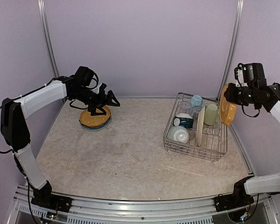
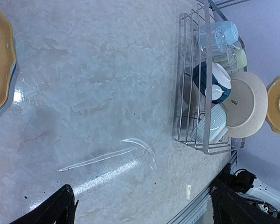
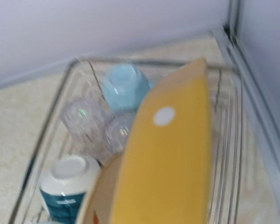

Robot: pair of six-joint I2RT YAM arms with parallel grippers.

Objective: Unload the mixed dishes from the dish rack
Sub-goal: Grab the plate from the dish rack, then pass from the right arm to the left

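A yellow-orange plate [image 1: 227, 109] hangs on edge in the clenched right gripper [image 1: 229, 95], just above the right-hand side of the dish rack [image 1: 191, 151]. Its long axis is near upright and its faces turn toward the left and right of the table [image 1: 130, 149]. The fingers themselves are hidden behind the plate in the right wrist view, but the plate is plainly clear of the wires and carried by that arm. Below it the rack holds one cream plate [image 1: 200, 127] standing on edge, one light blue mug [image 1: 196, 100], one pale green mug [image 1: 210, 113], one teal-and-white bowl and one pale ribbed bowl. There also seem to be two clear tumblers [image 3: 79, 116], though that view is too blurred to be sure of the count. Well apart, at the far left of the table, a second yellow-orange plate [image 1: 95, 116] lies flat on a blue plate [image 1: 94, 126]. The left gripper [image 1: 108, 102] hovers just above that pair with its jaws spread wide and nothing between them. The right arm is nearer the rack and the left arm nearer the stack. From the held plate, the stack lies leftward across the bare middle of the table, which is likely the line the coming move follows.
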